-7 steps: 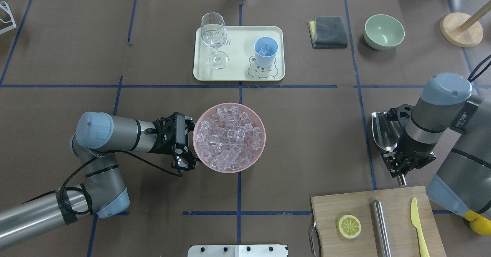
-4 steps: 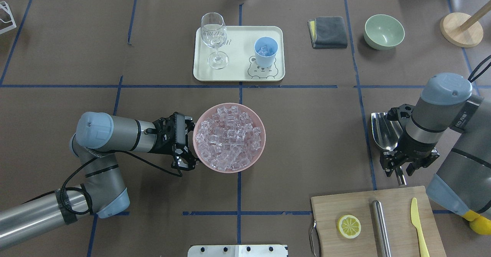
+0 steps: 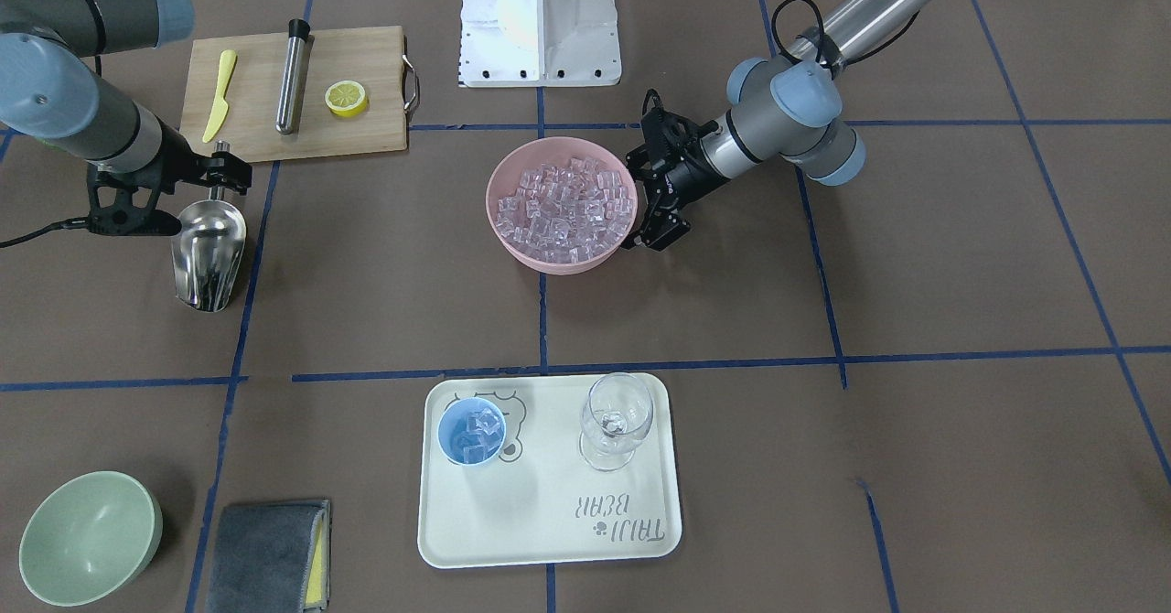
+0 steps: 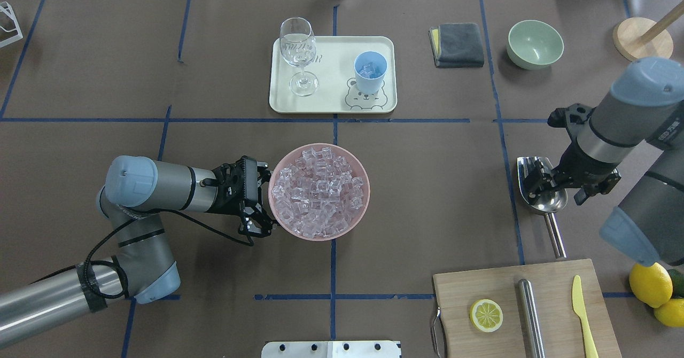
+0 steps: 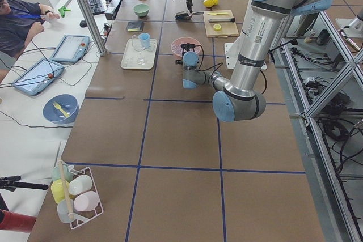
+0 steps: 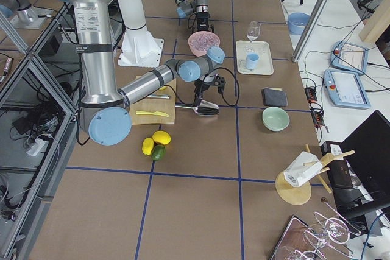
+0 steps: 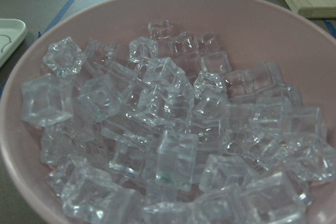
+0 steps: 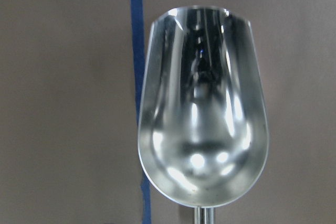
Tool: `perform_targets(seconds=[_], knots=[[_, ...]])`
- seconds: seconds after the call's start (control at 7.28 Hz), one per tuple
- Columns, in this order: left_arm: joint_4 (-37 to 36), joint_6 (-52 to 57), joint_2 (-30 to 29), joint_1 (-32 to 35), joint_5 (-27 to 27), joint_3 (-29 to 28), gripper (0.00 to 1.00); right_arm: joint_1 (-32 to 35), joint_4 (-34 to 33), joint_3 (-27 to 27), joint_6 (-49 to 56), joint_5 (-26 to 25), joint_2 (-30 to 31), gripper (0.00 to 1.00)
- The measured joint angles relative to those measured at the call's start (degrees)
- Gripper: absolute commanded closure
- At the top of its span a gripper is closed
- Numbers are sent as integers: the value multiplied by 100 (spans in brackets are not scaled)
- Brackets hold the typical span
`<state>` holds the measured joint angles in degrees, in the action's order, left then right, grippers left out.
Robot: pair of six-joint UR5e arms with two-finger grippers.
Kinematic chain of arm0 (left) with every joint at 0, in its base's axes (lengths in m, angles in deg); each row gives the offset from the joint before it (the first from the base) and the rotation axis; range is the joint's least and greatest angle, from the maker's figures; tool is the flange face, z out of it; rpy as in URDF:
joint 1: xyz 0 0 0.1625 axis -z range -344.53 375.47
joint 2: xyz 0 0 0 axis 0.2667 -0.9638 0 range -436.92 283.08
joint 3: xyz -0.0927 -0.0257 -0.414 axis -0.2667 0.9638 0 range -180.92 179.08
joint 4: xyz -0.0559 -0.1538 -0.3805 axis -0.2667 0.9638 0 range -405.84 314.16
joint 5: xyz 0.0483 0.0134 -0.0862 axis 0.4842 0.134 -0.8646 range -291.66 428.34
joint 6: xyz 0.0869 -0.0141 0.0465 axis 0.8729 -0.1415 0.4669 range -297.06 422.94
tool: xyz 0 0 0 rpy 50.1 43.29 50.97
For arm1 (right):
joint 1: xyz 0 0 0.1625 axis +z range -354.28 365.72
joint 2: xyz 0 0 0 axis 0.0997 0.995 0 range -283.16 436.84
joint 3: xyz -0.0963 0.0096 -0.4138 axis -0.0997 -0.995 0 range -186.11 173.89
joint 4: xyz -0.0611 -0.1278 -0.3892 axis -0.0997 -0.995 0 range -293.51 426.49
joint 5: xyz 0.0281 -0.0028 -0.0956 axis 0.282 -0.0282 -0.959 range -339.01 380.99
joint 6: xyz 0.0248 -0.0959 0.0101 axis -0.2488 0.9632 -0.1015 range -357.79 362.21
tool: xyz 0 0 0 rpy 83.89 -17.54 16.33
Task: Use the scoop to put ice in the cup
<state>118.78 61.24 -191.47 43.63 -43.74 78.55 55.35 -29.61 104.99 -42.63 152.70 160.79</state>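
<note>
Right gripper (image 4: 558, 187) is hovering over the trough end of the scoop (image 4: 548, 204), jaws spread, holding nothing. Scoop is lying flat on the table's right side, hollow side up. Its mouth is pointing away from the robot and its thin handle is running back toward the cutting board (image 4: 556, 315), with the tip stopping just short of the board's edge. Right wrist view is looking straight down into the trough: no cubes in it, and a blue tape line (image 8: 137, 77) is running along its left side. Left gripper (image 4: 264, 199) is sitting against the robot-left side of the pink bowl (image 3: 553, 263), jaws spread wide with the fingertips right at the bowl's outer wall. I cannot tell if they are touching it, and it is not holding anything. The bowl is sitting mid-table, heaped with ice (image 4: 319, 189), and the left wrist view is filling up with those cubes. The cup (image 4: 368, 86) is standing upright on the cream tray (image 4: 331, 80) on the far side of the table, beyond the bowl. It is on the bear print and is already holding a few cubes. A wine glass (image 4: 298, 43) is standing on the same tray, apart from the cup. A lemon slice (image 4: 486, 315), steel tube (image 4: 530, 315) and yellow knife (image 4: 582, 315) are lying on the board. A green bowl (image 4: 535, 44) and grey cloth (image 4: 457, 44) are sitting far right, with the cloth between the tray and the green bowl.
</note>
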Motion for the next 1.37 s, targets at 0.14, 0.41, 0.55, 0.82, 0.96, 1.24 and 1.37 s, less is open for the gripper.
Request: perform_targets(seconds=[0.14,0.41,0.55,0.82,0.96,1.24,1.37], knots=[[0,2,9,31,-4,9,0,309,-10,60,182,-96,-133,0],[0,14,36,134,-14,28,0,875,-41,60,1391,-467,-190,0],[0,18,69,203,-31,34,0,1259,-62,52,2050,-522,-82,0],[0,26,229,450,-107,52,0,2195,-89,49,3614,-500,415,0],[-2,28,310,663,-261,62,0,2713,-106,30,4404,-470,705,0],[-24,29,524,1220,-619,67,0,3602,-141,-45,5542,-278,1307,0],[-57,29,684,1569,-680,65,0,3932,-143,-107,5788,-59,1640,0]])
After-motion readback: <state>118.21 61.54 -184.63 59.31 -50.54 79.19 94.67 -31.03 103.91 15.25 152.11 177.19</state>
